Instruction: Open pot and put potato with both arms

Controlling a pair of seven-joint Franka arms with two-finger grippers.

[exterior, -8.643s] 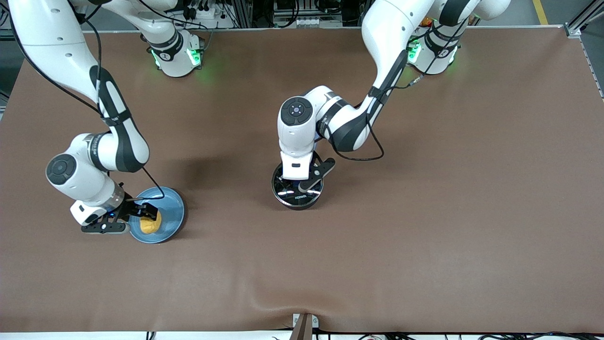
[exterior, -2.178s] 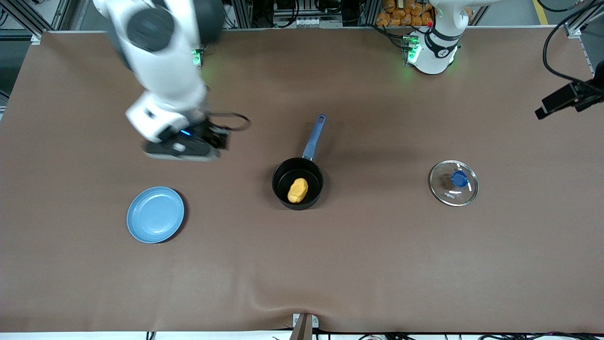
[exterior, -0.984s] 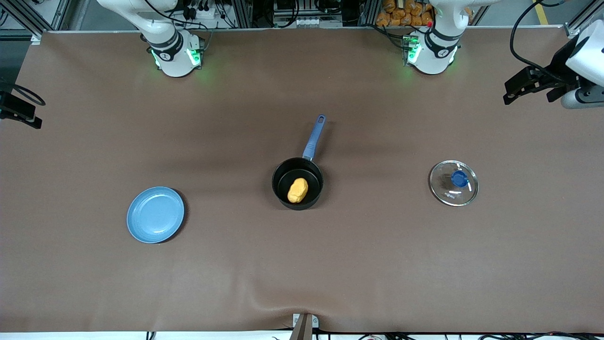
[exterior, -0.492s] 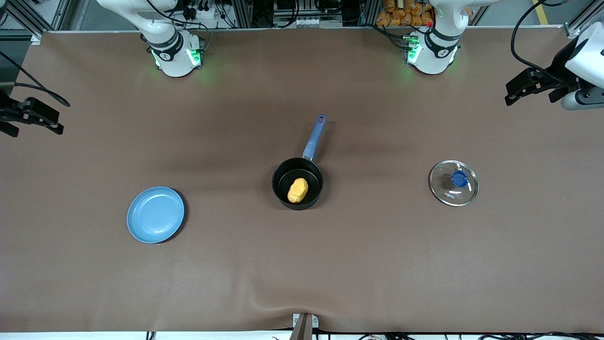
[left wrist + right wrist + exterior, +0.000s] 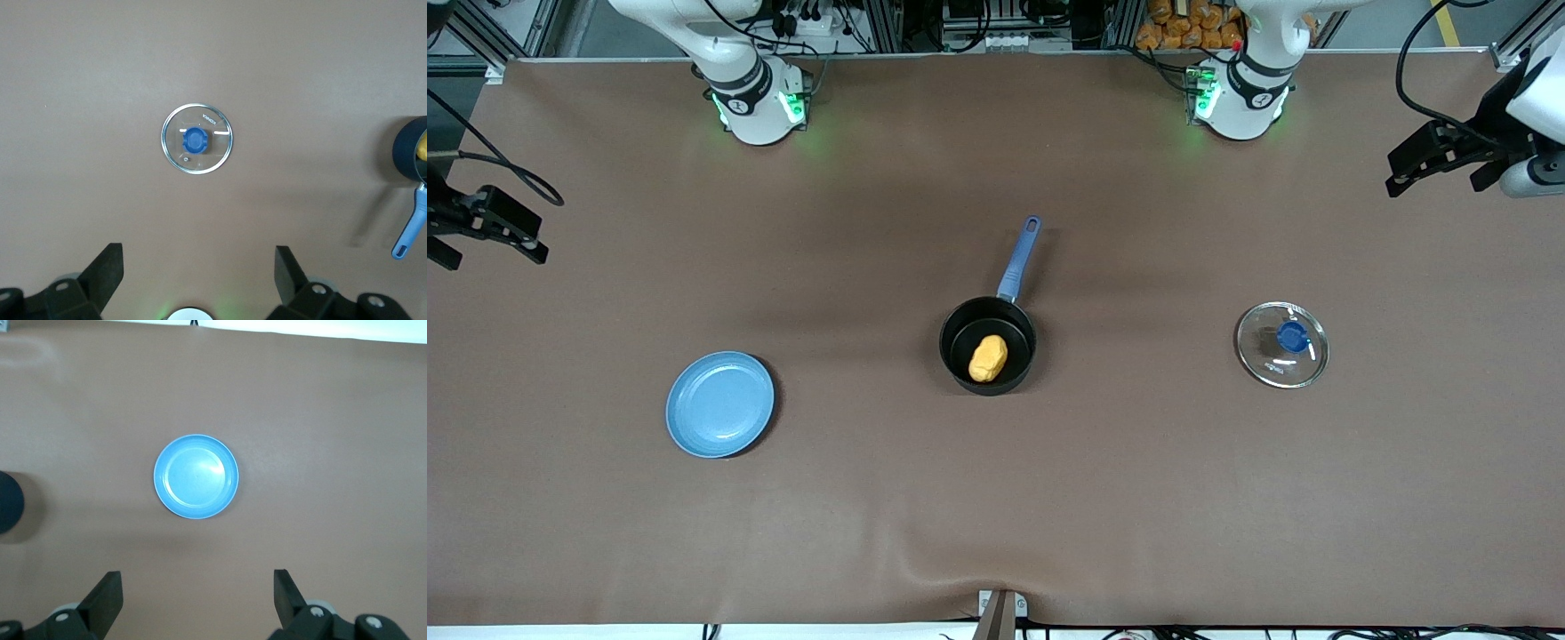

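The black pot (image 5: pixel 987 331) with its long blue handle (image 5: pixel 1018 258) stands uncovered at the table's middle. The yellow-orange potato (image 5: pixel 988 357) lies inside it. The glass lid (image 5: pixel 1282 344) with its blue knob lies flat on the table toward the left arm's end, apart from the pot. My left gripper (image 5: pixel 1405 169) is open and empty, high over the left arm's end; its wrist view shows the lid (image 5: pixel 197 139) and the pot's edge (image 5: pixel 408 150) below the open gripper (image 5: pixel 198 267). My right gripper (image 5: pixel 489 244) is open and empty, high over the right arm's end.
An empty light-blue plate (image 5: pixel 719 404) lies toward the right arm's end, nearer the front camera than the pot; it also shows in the right wrist view (image 5: pixel 196 477) with the right gripper (image 5: pixel 197 590). The brown mat has a ridge at its front edge (image 5: pixel 925 569).
The lid came off the pot and now lies on the table; the potato went from the plate into the pot. Both arms rose away to the table's ends and have barely shifted since.
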